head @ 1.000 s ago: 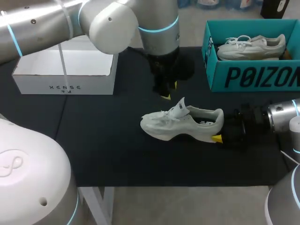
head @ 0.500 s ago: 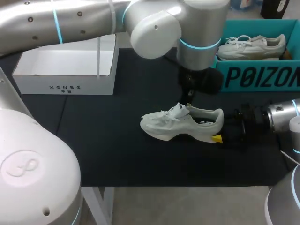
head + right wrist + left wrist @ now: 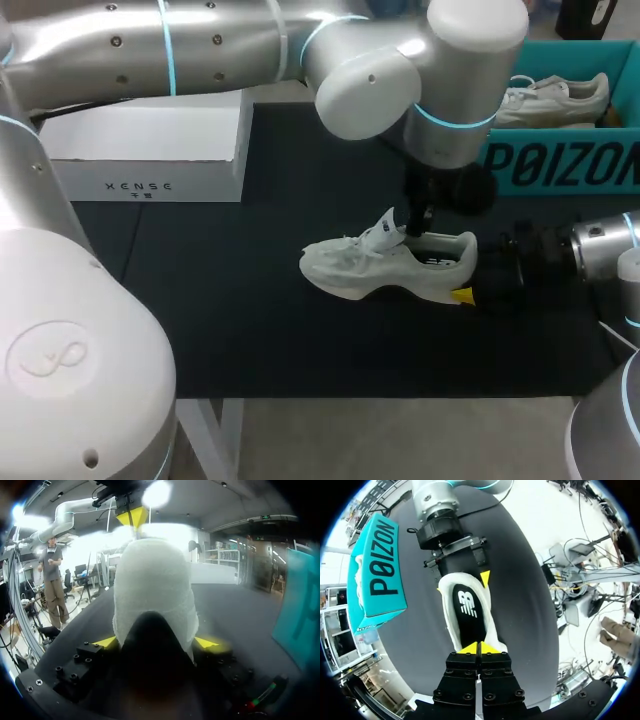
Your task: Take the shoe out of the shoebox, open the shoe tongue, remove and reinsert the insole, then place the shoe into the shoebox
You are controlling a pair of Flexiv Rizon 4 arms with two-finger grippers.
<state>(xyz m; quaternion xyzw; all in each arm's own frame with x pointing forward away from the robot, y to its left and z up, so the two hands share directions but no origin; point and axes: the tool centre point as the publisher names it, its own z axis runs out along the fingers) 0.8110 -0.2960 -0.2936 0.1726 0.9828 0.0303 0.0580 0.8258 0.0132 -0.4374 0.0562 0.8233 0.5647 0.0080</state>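
Left jaws: shut tip to tip, yellow tips (image 3: 469, 649) meeting low inside the collar of the pale white mesh shoe (image 3: 375, 265), right over the front end of the black foam insole (image 3: 469, 615). Nothing visibly held between them; no telling from here of any pinch on the insole's edge. Right jaws: clamped on the shoe's heel from both sides, yellow pads (image 3: 106, 641) pressed against the padded back, steadying it from the right.

Just left of the left jaws, the white fabric tongue (image 3: 386, 228), standing up and away from the opening. Shoe upright on its sole near the middle of the black bench (image 3: 230, 300), toe to the left, heel to the right, out of the teal cardboard shoebox (image 3: 560, 165) at the far right. Inside that box, a second pale laced shoe (image 3: 540, 98). White cardboard box (image 3: 150, 150) at the far left, well apart.

Handling, by judgement: probably light; upper soft and yielding, likely to crumple under a hard squeeze; sole and heel stiffer, so the better places for a hold. Insole probably thin and floppy, seated by friction. Best taken at an exposed edge and peeled up slowly, with the heel clamped against lifting. On reinsertion, expect buckling: feed the toe end first, then press flat.
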